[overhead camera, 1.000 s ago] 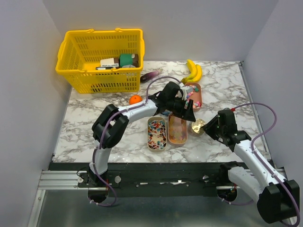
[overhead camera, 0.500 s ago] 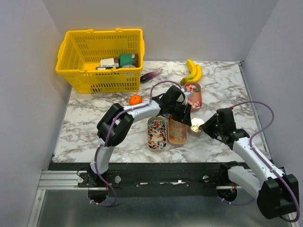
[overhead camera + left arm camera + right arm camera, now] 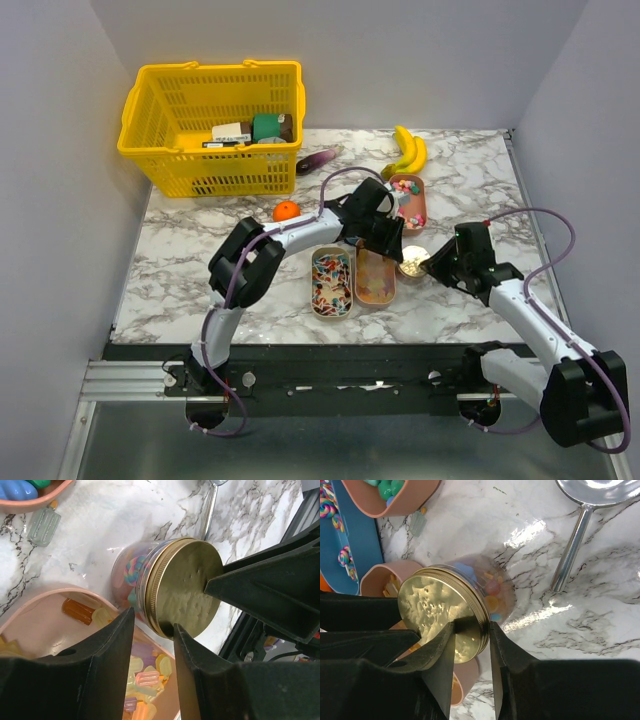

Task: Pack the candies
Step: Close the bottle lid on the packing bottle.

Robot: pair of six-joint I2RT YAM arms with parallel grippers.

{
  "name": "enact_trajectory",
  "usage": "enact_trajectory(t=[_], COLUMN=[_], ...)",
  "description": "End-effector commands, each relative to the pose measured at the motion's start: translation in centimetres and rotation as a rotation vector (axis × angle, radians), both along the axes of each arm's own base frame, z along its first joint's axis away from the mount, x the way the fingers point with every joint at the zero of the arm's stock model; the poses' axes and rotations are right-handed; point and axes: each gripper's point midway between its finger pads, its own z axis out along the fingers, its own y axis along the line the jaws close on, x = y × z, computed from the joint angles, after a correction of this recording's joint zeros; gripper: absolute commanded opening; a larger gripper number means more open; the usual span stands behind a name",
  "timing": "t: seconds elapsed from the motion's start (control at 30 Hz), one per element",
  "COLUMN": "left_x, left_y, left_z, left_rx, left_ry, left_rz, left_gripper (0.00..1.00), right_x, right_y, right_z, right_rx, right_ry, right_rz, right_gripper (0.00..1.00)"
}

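Note:
A glass jar of multicoloured candies (image 3: pixel 129 575) with a gold lid (image 3: pixel 412 262) sits tilted on the marble beside the pink trays. My right gripper (image 3: pixel 472 630) is partly open astride the lid's (image 3: pixel 437 607) rim, one finger on top and one outside; it also shows in the top view (image 3: pixel 430 263). My left gripper (image 3: pixel 154 619) is narrowly open and holds nothing, its tips at the near rim of the lid (image 3: pixel 185 587); it shows in the top view (image 3: pixel 393 243). Pastel candies (image 3: pixel 142 677) lie in the pink tray (image 3: pixel 375 278) under it.
A second tray of candies (image 3: pixel 331 282) lies left of the pink one, and a third (image 3: pixel 408 200) behind. A metal spoon (image 3: pixel 570 555) lies right of the jar. Bananas (image 3: pixel 408 150), an orange (image 3: pixel 286 211), an aubergine (image 3: pixel 318 160) and a yellow basket (image 3: pixel 212 128) stand at the back.
My left gripper has come down to the jar's lid. My right gripper has moved the jar slightly left and back, and the lid now looks flatter.

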Motion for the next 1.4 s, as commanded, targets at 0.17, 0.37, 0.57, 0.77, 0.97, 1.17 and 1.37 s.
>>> enact_trajectory(t=[0.17,0.37,0.57,0.77,0.97,1.17,1.37], left_x=[0.4,0.4,0.1,-0.4,-0.9,-1.2,-2.3], left_y=[1.4,1.8,1.9,1.8,1.4,1.2,0.4], left_z=[-3.6,-4.4,-4.7,-4.9,-5.1,-5.4,-4.9], left_rx=[0.169,0.224,0.241,0.243,0.245,0.253,0.245], left_ry=[0.005,-0.001,-0.005,-0.014,-0.015,-0.023,-0.054], left_rz=[0.034,0.036,0.020,-0.007,-0.027,-0.040,-0.085], left_gripper=[0.41,0.39,0.38,0.37,0.38,0.39,0.40], right_x=[-3.5,-2.1,-2.4,-4.6,-7.3,-8.3,-8.3], right_y=[-2.5,-3.1,-3.1,-2.4,-2.1,-2.5,-3.9], right_z=[-3.5,-2.4,-4.3,-6.5,-8.4,-8.4,-6.6], right_rx=[-0.135,-0.191,-0.207,-0.150,-0.120,-0.132,-0.208], right_ry=[0.234,0.214,0.316,0.412,0.524,0.545,0.522], right_rz=[-0.040,-0.024,-0.029,-0.036,-0.049,-0.054,-0.055], right_gripper=[0.42,0.51,0.43,0.24,0.22,0.20,0.22])
